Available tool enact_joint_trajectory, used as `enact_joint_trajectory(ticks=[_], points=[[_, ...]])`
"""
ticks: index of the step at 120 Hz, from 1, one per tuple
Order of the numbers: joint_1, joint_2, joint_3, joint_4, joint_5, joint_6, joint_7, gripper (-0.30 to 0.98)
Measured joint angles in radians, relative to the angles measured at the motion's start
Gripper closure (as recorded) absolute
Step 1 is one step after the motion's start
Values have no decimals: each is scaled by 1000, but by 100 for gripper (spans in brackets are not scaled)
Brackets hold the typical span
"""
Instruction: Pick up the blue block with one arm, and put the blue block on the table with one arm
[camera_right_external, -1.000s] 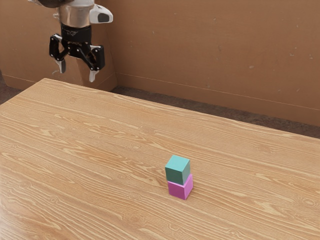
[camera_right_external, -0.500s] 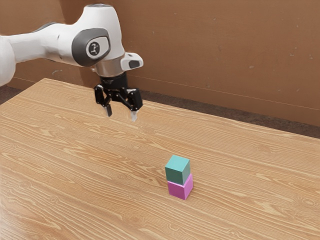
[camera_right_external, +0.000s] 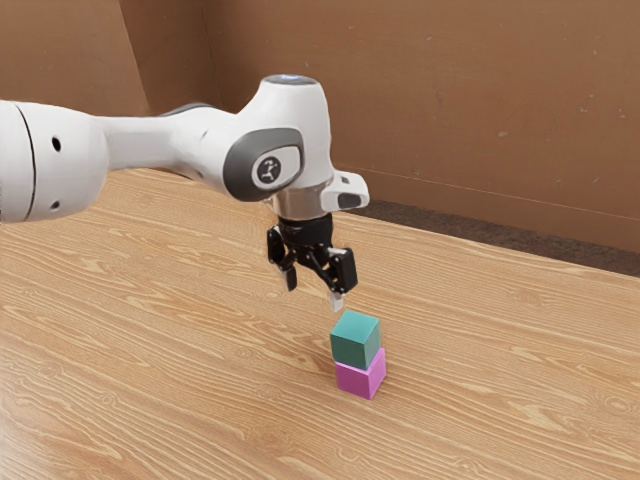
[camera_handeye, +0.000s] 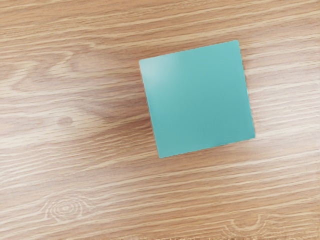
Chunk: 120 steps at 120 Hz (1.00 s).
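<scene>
Gripper (camera_right_external: 314, 294) lower and farther toward exterior view's right than before, now near blue block (camera_right_external: 356, 340). Fingers spread, nothing between them; hand probably lining up for grasp from above. Blue block rests on pink block (camera_right_external: 360, 376), which holds it off counter (camera_right_external: 150, 350). Straight lift seems wise, since sideways push could topple stack.

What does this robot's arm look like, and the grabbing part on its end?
The arm is glossy white with rounded, bulging joints. A dark grey oval surrounds a small white panel with a dark figure-like logo, and a silvery band circles the wrist. The gripper is black and angular, with hinged linkages and two slim fingers, one showing a pale tip.
</scene>
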Motion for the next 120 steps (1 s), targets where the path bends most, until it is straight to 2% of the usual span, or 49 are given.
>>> enact_joint_trajectory(ticks=[36, 62, 110, 120], points=[[-44, 77, -23, 5, -48, 48, 10, 0], [-14, 192, -27, 109, -50, 74, 17, 0], [19, 265, -30, 133, -49, 87, 27, 0], [40, 277, -56, 133, -49, 87, 29, 0]])
